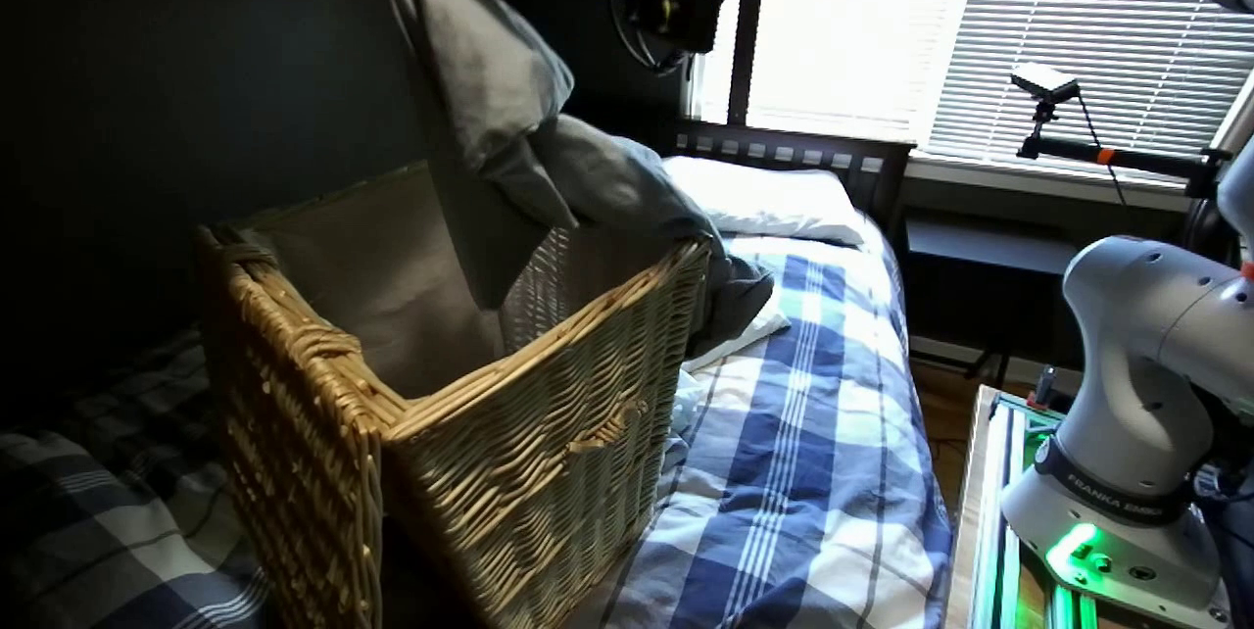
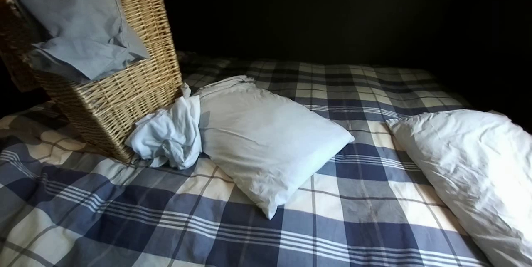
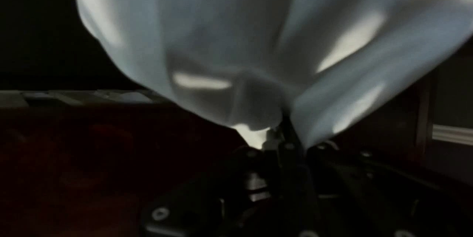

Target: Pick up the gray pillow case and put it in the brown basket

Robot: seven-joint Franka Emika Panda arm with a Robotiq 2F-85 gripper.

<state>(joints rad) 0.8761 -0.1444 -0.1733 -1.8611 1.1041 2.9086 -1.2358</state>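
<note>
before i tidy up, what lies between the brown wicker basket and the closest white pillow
In an exterior view, a crumpled white cloth lies between basket and pillow.

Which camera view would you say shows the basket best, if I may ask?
The basket shows best in an exterior view, where its open top and lining are visible. In an exterior view showing mainly its outside, the gray pillow case partly covers it. The wrist view shows nothing recognisable of it.

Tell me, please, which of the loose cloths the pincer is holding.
The gray pillow case: the pincer grips it, and it drapes over the brown basket, whereas the crumpled white cloth lies on the plaid bedding beside the basket.
</note>
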